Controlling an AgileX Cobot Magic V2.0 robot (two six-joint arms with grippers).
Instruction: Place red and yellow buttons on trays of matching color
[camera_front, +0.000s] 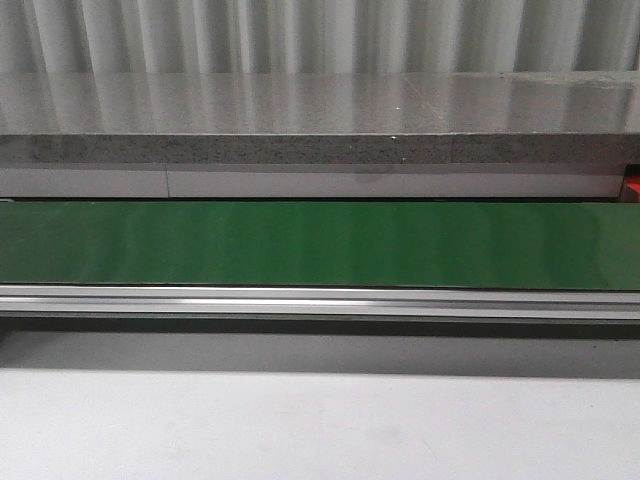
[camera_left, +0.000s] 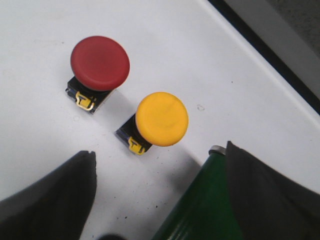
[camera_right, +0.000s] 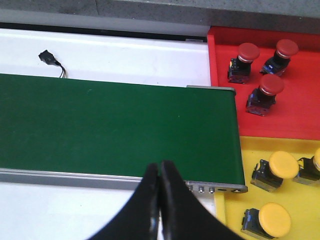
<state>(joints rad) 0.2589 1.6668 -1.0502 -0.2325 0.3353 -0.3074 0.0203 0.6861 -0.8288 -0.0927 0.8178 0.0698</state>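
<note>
In the left wrist view a red button (camera_left: 100, 62) and a yellow button (camera_left: 162, 118) stand side by side on the white table, each a mushroom cap on a black body with a yellow clip. My left gripper (camera_left: 159, 152) is open just short of the yellow button and holds nothing. In the right wrist view the red tray (camera_right: 300, 115) holds three red buttons (camera_right: 271, 85). The yellow tray (camera_right: 305, 200) beside it holds three yellow buttons (camera_right: 282, 165). My right gripper (camera_right: 160, 167) is shut and empty, over the belt's near rail. Neither gripper shows in the front view.
A green conveyor belt (camera_front: 320, 245) crosses the front view, with a grey stone ledge (camera_front: 320, 110) behind it. The belt's end roller (camera_left: 200, 210) lies by my left gripper's finger. A small black connector with wires (camera_right: 49, 57) lies on the white surface beyond the belt.
</note>
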